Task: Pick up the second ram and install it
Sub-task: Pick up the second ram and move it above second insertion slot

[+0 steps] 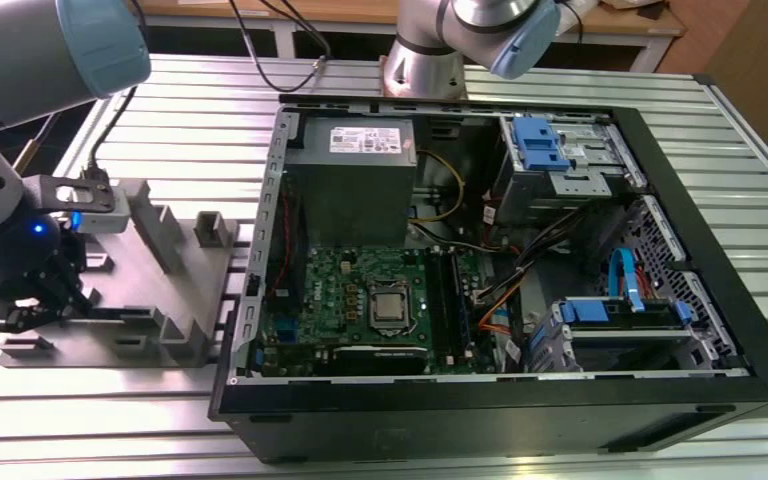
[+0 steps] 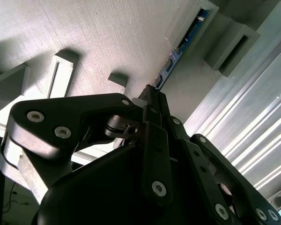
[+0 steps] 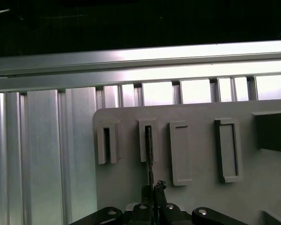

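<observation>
Closest in both wrist views, the gripper has its black fingers drawn together on the near end of the second ram, pinching the thin board between them. The ram stands on edge. From the fingertips it runs away as a narrow bluish strip, and its far part sits inside one of the raised pockets of the grey holder block. So the stick is still in the holder, not in the computer. Other upright pockets of the same block stand on either side of it. Beyond the block in the first wrist view lie the ribbed aluminium slats of the table. In the exterior view the gripper hangs over the holder block at the exterior view's left, well apart from the open computer case, which lies on its side on the table. Inside the case are the green motherboard, the long black memory slots beside it, and the grey power supply further back. Behind the case rises the base of another arm.
</observation>
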Controlling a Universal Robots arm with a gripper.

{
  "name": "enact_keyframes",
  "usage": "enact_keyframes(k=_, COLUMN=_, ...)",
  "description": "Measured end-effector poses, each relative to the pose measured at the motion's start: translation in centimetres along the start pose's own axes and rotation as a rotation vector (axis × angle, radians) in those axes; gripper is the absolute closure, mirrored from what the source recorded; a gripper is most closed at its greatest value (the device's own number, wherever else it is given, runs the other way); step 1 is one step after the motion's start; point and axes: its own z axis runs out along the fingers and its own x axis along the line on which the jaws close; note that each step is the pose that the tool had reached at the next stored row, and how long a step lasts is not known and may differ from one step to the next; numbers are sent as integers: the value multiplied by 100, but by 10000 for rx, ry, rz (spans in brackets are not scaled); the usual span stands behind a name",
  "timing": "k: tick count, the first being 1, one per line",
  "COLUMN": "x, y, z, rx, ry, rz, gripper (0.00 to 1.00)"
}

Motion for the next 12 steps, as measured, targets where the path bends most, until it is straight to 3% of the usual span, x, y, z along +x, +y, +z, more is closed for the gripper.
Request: enact_keyframes(k=12, x=0, y=0, z=0, rx=2, ry=-4, rz=-49, gripper=90)
